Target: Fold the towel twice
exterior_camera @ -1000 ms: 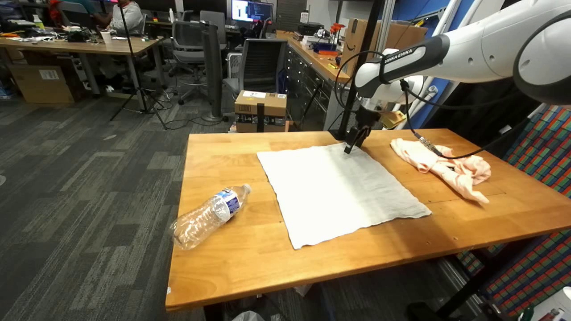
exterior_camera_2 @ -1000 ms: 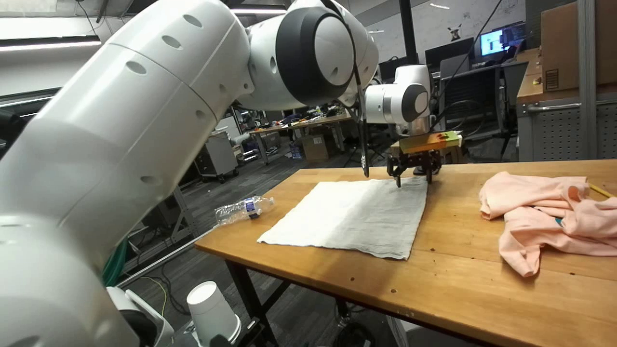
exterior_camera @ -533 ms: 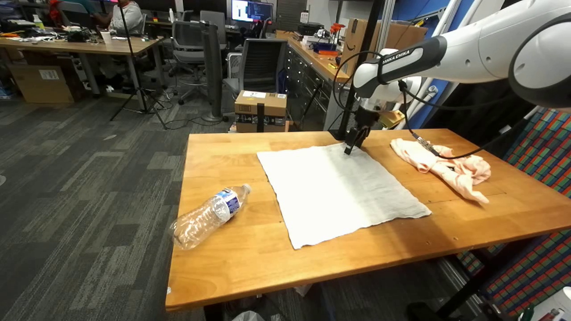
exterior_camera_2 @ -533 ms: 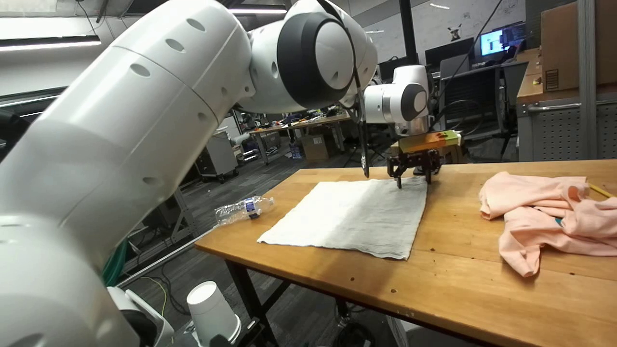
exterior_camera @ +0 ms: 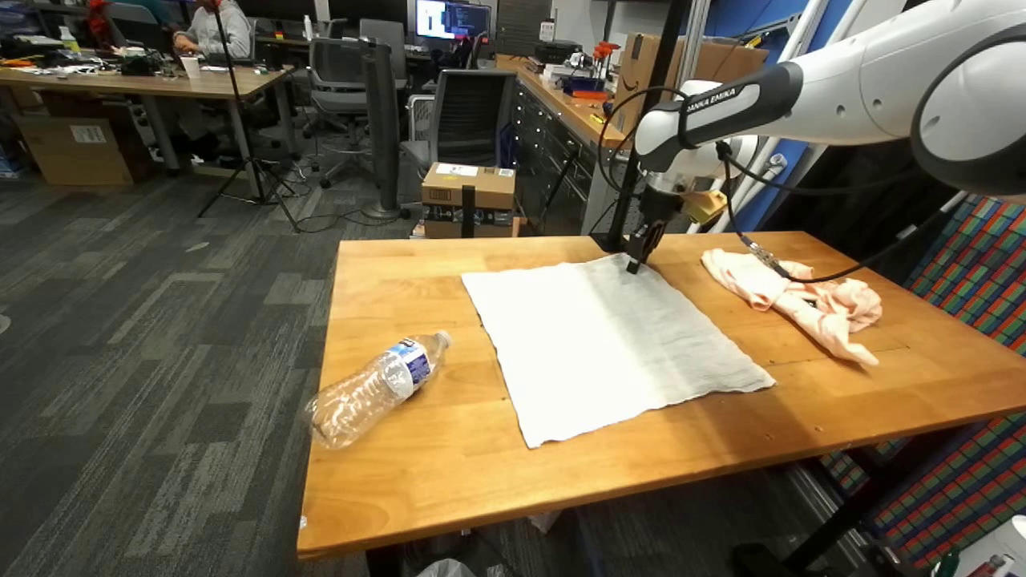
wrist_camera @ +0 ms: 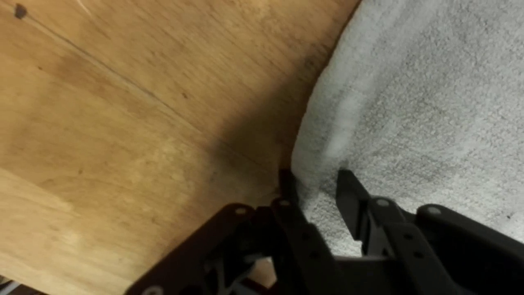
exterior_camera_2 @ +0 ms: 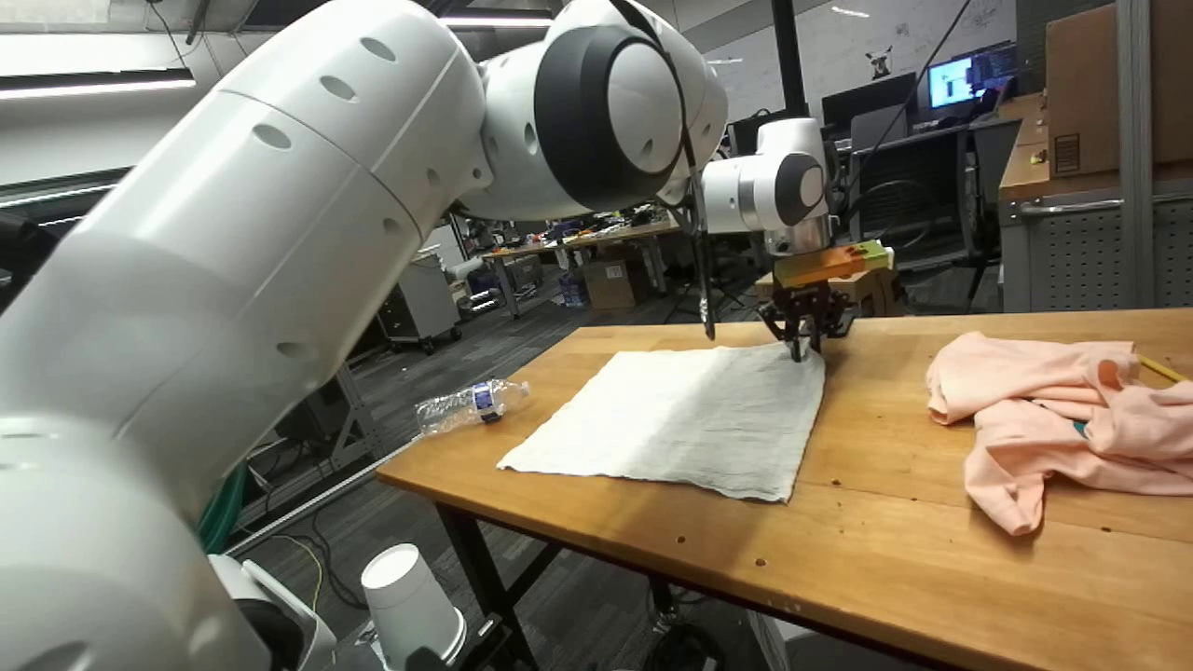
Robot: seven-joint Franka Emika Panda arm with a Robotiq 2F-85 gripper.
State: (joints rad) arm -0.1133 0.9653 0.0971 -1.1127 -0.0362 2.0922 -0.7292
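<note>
- So the pale grey-white, roughly square cloth towel (exterior_camera: 597, 344) is spread out flat on the light-brown wooden table (exterior_camera: 401, 300), part of it bright and part in shade in both exterior views.
- The white robot arm with dark grey bands (exterior_camera_2: 289, 186) reaches over the table, and its black two-fingered gripper (wrist_camera: 315, 180) points down at a far corner of the towel.
- Jaws are pretty close together with a narrow gap left. In the wrist view the towel's rounded edge runs into that gap: one fingertip by the bare wood, the other on the towel side. Honestly can't say whether they're pinching the fabric or just straddling it.
- There's a raised ridge along the towel's edge right near the fingers.
- A block in orange and yellow-green (exterior_camera_2: 825, 266) sits just above the gripper.
- Clear plastic bottle with a blue and white label (exterior_camera: 377, 393), lying on its side left of the towel, near the table's edge.
- Crumpled peach-pink cloth (exterior_camera_2: 1053, 452) to the towel's right in both exterior views, well apart from it.
</note>
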